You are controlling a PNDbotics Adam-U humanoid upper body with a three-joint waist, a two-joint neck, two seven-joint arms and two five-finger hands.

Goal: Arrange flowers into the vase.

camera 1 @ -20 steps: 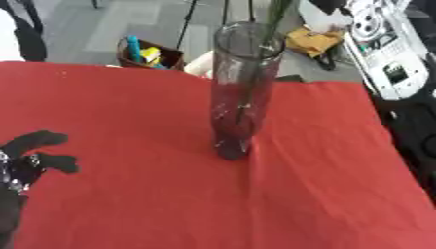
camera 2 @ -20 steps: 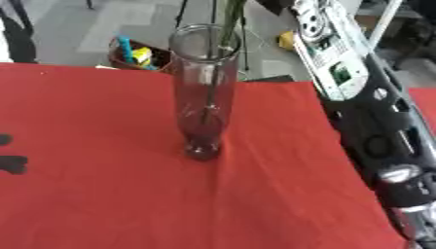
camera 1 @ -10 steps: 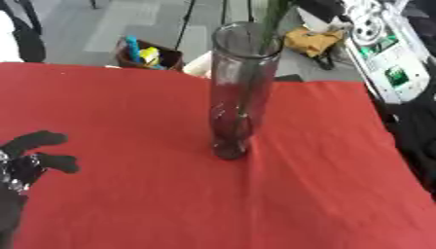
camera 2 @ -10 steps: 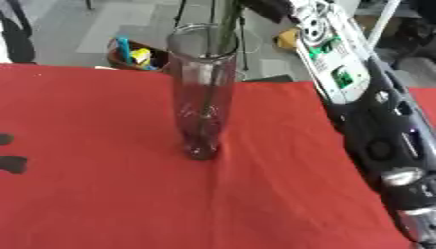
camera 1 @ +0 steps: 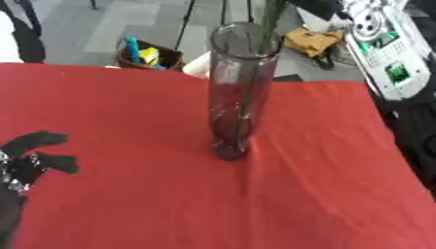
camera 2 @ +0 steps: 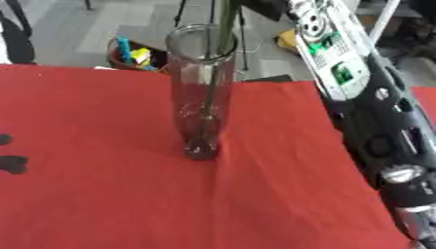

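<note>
A red tablecloth (camera 1: 128,194) covers the table, and behind its far edge a grey floor shows with a small basket (camera 1: 146,54) of coloured things. The left hand (camera 1: 30,155) hovers at the lower left corner, its fingers relaxed and spread, holding nothing and well apart from the tall glass vase (camera 1: 238,92), which stands upright near the middle with a green flower stem (camera 2: 220,48) inside, rising above its rim. The right arm (camera 2: 366,121) reaches along the right edge toward the stem's top, but its hand is out of view; the cloth lies bare around the vase, and no writing is readable.
</note>
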